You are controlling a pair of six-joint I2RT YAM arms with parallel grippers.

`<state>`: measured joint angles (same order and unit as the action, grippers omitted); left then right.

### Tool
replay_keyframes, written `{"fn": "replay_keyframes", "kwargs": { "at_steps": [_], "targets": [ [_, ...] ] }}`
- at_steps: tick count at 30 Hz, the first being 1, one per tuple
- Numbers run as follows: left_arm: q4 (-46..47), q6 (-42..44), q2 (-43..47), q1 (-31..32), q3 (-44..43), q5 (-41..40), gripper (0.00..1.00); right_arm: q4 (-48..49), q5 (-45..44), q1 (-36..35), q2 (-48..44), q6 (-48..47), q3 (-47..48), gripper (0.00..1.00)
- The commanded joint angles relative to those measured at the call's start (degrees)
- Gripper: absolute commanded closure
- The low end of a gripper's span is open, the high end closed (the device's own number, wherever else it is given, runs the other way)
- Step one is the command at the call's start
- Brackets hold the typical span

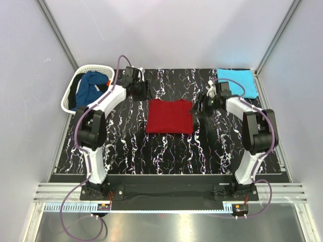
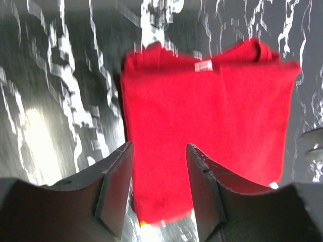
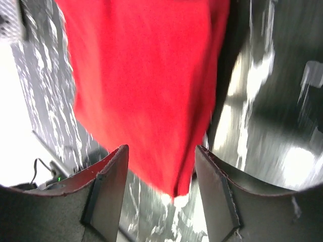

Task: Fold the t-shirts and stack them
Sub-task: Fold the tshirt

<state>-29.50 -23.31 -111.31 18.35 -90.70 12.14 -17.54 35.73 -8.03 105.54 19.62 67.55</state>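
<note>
The deep red t-shirt (image 1: 169, 116) lies folded in a flat rectangle at the table's middle; it also shows in the left wrist view (image 2: 207, 126) and the right wrist view (image 3: 146, 80). The turquoise t-shirt (image 1: 236, 81) lies folded at the far right corner. The dark blue t-shirt (image 1: 91, 86) sits crumpled in the white basket (image 1: 70, 92). My left gripper (image 1: 143, 91) hangs open and empty just off the red shirt's far left corner (image 2: 159, 186). My right gripper (image 1: 198, 108) hangs open and empty by the shirt's right edge (image 3: 161, 196).
The black marbled table (image 1: 126, 146) ends at grey walls on the left, right and back. The basket stands at the far left corner.
</note>
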Motion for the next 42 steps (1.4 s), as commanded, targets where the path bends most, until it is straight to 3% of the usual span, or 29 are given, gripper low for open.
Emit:
{"fn": "replay_keyframes", "kwargs": {
  "at_steps": [1, 10, 20, 27, 30, 34, 35, 36, 42],
  "targets": [
    [-0.9, 6.8, -6.0, -1.8, -6.5, 4.8, 0.50, -0.6, 2.6, 0.7, 5.6, -4.8, 8.5, 0.38],
    [-0.6, 13.6, -13.0, -4.1, -10.5, 14.7, 0.48, -0.9, 5.1, 2.0, 16.9, -9.0, 20.3, 0.37],
    [-0.2, 14.5, -18.4, -4.5, -13.0, 13.7, 0.47, -0.9, 7.7, 2.1, 25.0, -9.3, 28.6, 0.40],
    [-0.2, 13.6, -21.3, -5.5, -17.1, 14.9, 0.48, -0.8, 8.8, 2.1, 27.4, -8.4, 30.4, 0.53],
    [-0.2, 13.0, -22.8, -5.7, -18.4, 17.2, 0.53, -0.7, 8.3, 2.1, 27.9, -7.5, 30.8, 0.57],
    [0.0, 11.9, -23.6, -6.0, -19.1, 18.2, 0.83, -0.5, 4.7, 2.5, 28.5, -5.9, 30.2, 0.72],
    [0.0, 11.7, -23.9, -6.0, -19.0, 18.0, 0.96, -0.3, 4.2, 2.7, 28.7, -4.5, 30.2, 0.77],
    [0.0, 11.5, -24.0, -6.0, -18.9, 17.7, 1.00, -0.2, 3.1, 3.1, 28.8, -3.8, 30.2, 0.78],
    [0.0, 9.4, -23.6, -6.7, -17.4, 14.4, 1.00, 0.9, 2.9, 3.7, 29.1, -1.8, 29.3, 0.93]
  ]
}}
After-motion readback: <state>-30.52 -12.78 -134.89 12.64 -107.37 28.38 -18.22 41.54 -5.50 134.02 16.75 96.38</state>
